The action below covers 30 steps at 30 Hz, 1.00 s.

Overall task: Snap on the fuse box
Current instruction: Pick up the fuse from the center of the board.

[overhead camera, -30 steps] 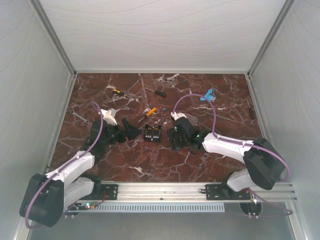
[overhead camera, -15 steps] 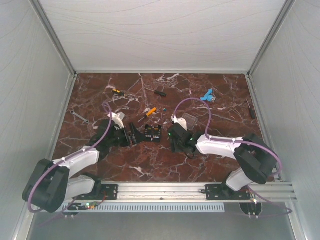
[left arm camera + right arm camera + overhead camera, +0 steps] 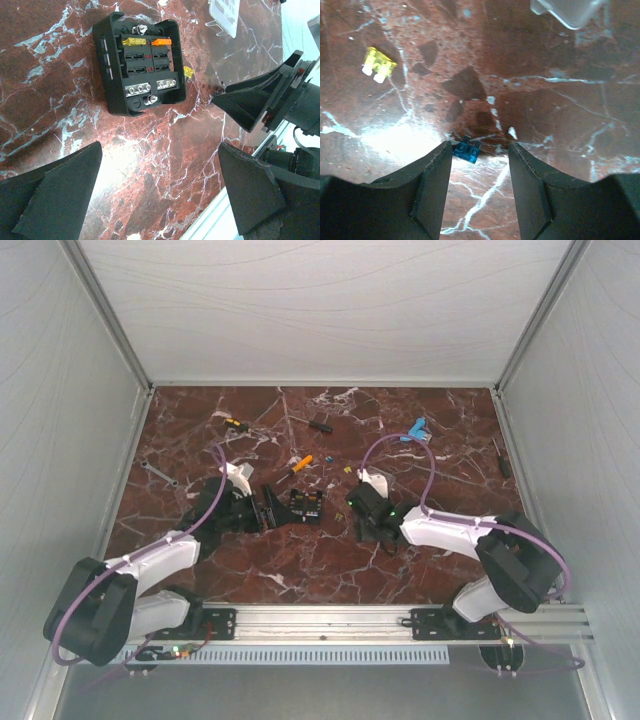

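Our right pincer hangs spread around a blue fuse on the table, our left pincer spread just short of the fuse box, and we fear the flat, off-centre fuse may skid away as the fingers close.

The fuse box, a small black square plastic housing, is lying flat and uncovered on the red-brown marble table, near its middle, with its open face pointing up. In the left wrist view it is sitting slightly turned. It is carrying a yellow fuse and an orange fuse side by side in one end row. The slots behind them are showing dark, and silver screw terminals are lining the opposite end.
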Each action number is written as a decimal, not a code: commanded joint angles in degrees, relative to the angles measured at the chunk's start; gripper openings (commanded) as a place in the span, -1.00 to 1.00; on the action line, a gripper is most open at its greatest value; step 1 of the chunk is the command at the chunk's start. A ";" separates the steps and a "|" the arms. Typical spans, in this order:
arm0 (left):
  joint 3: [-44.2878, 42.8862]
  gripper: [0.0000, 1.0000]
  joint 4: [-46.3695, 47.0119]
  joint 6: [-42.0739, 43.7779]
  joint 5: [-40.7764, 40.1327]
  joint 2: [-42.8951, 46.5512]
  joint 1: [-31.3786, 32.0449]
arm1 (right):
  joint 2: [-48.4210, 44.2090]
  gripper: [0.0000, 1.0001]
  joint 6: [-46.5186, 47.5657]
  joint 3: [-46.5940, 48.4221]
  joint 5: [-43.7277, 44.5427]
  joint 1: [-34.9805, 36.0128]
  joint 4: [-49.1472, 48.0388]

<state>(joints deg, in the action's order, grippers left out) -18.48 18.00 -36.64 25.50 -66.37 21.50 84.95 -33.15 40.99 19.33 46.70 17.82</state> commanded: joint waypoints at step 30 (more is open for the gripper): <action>-3.89 0.93 -1.27 -0.45 1.10 0.56 0.48 | 5.07 -0.27 -6.41 8.27 -1.77 -0.78 12.09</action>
<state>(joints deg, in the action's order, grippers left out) -19.66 16.03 -36.69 25.58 -66.04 21.54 87.94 -35.44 47.13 15.68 46.19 28.38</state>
